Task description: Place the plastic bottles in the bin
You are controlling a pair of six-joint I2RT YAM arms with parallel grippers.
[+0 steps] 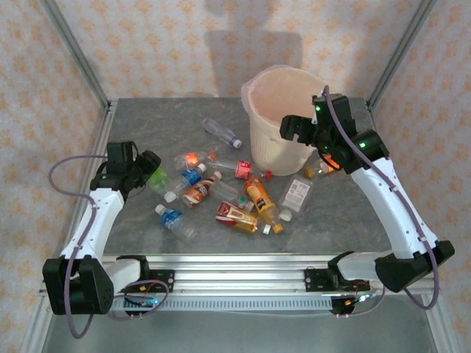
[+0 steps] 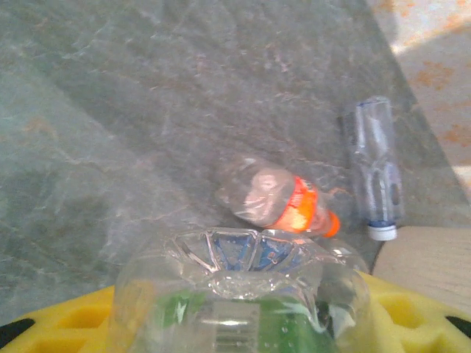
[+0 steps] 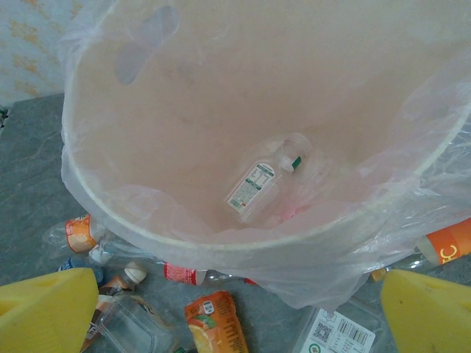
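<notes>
Plastic bottles (image 1: 257,195) lie strewn between the two grippers, a white-labelled one (image 3: 257,184) in the bin (image 3: 184,237) just below the right gripper (image 3: 235,316), jaws spread wide. The left gripper (image 2: 235,320) is clamped on a clear green-labelled bottle (image 2: 235,272).

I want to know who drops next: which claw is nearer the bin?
Right. The right claw hangs open at the bin's rim; the left claw sits far to its left, shut on a bottle.

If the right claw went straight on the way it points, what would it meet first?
Likely the bag-lined floor of the bin, by the small clear bottle lying there; nothing shows in between, though depth is unclear.
</notes>
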